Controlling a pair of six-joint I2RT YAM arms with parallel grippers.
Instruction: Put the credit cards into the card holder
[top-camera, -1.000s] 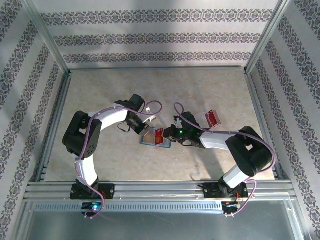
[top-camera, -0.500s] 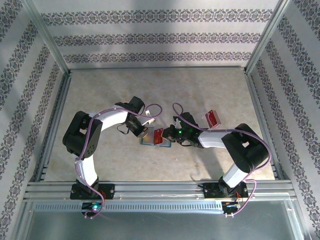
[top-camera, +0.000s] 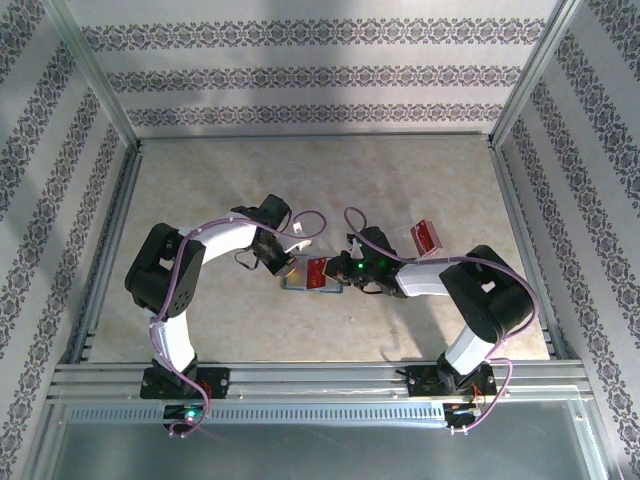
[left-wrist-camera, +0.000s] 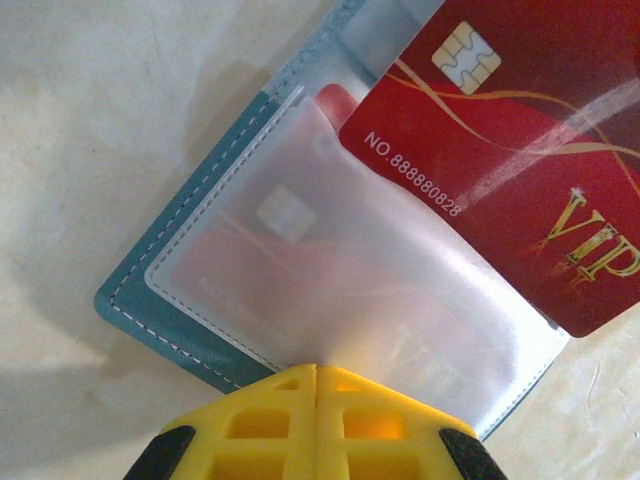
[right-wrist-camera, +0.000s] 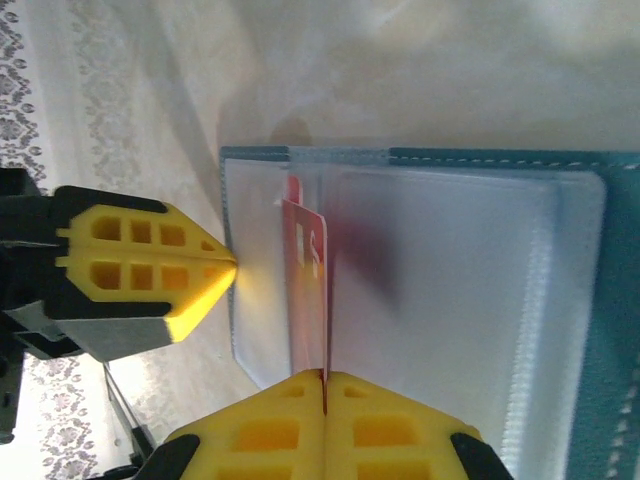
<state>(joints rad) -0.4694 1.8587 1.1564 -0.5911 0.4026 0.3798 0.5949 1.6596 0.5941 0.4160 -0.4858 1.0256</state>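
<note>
The right end effector grips a red credit card edge-on at the card holder. The closed left end effector apparently pins the holder steady.

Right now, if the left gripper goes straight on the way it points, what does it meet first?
The see-through pocket of the card holder; the shut left gripper seems to touch its edge, with a red card inside. Depth is unclear.

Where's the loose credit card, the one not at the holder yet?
Top view: the loose card lies on the table right of centre, just beyond the right arm, well right of the card holder.
</note>
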